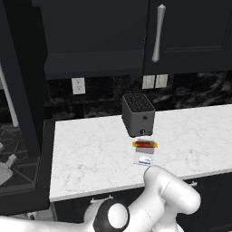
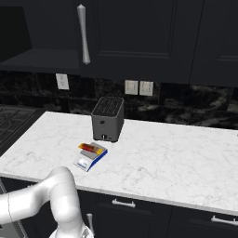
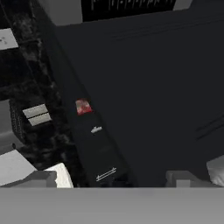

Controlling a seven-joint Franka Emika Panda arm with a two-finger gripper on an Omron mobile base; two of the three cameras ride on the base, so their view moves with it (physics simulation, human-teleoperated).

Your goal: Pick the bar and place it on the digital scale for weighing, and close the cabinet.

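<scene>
You are seeing the bar (image 1: 145, 144) lying across the digital scale (image 1: 144, 158), before the toaster (image 1: 138, 115). The cabinet (image 2: 139, 37) door is standing open. Pincer state: cannot tell.

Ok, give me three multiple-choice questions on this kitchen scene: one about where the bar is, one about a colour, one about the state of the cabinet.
1. Where is the bar?
A. On the digital scale
B. Inside the toaster
C. On the stove

2. What colour is the toaster?
A. White
B. Black
C. Red

3. How does the left door of the cabinet stand?
A. Shut flush
C. Missing
B. Swung open

Answers: 1 A, the bar lies across the scale's plate in front of the toaster. 2 B, its body is dark against the white counter. 3 B, the door juts out edge-on toward the camera.
</scene>
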